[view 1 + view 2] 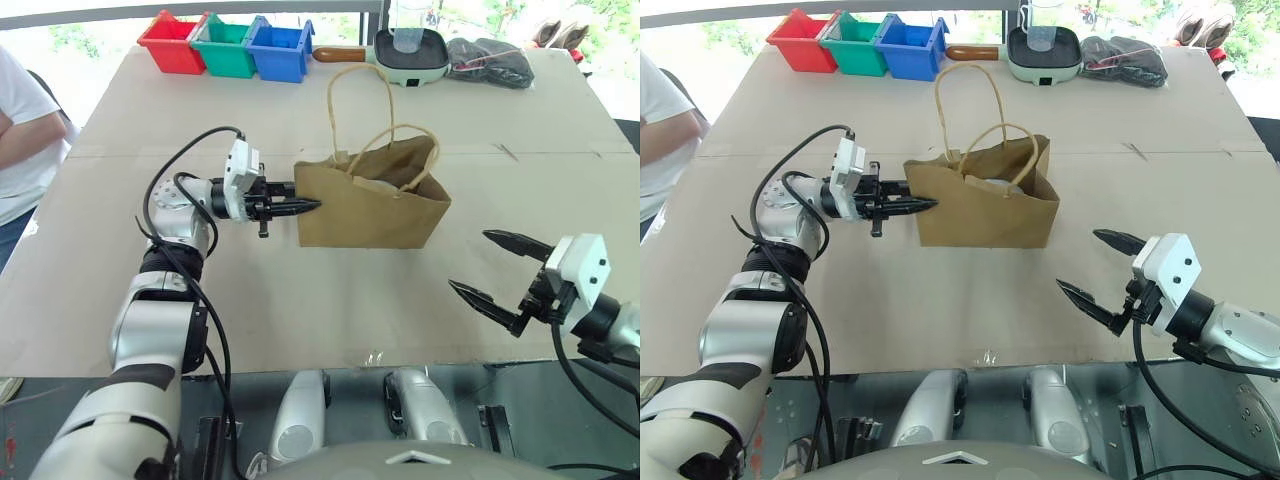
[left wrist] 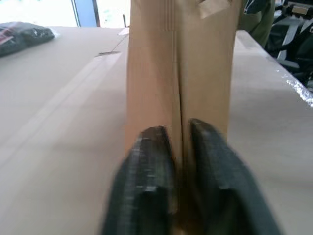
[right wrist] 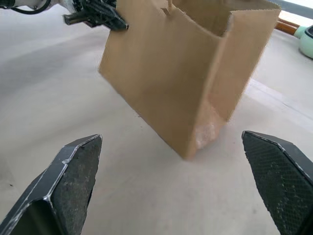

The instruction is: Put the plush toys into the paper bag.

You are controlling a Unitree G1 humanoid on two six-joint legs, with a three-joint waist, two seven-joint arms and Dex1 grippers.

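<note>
A cardboard-covered table spans the scene, and the brown paper bag stands upright on it between the two grippers, its mouth open and both twisted handles raised. A pale shape, seemingly one of the plush toys, shows just inside the rim; what it is exactly cannot be told.

The left gripper points level at the bag's near end, its fingertips touching the paper at the side fold. In the left wrist view its two black fingers stand close together with a narrow gap, the bag's crease running up between them; whether they pinch the paper cannot be told.

The right gripper hangs off the bag's other end, well apart from it, fingers spread wide with nothing between them.

Beyond the bag, at the table's far edge from both grippers, sit red, green and blue plastic bins, a pale green pan and a dark cloth bundle. A person's white sleeve shows past the left arm.
</note>
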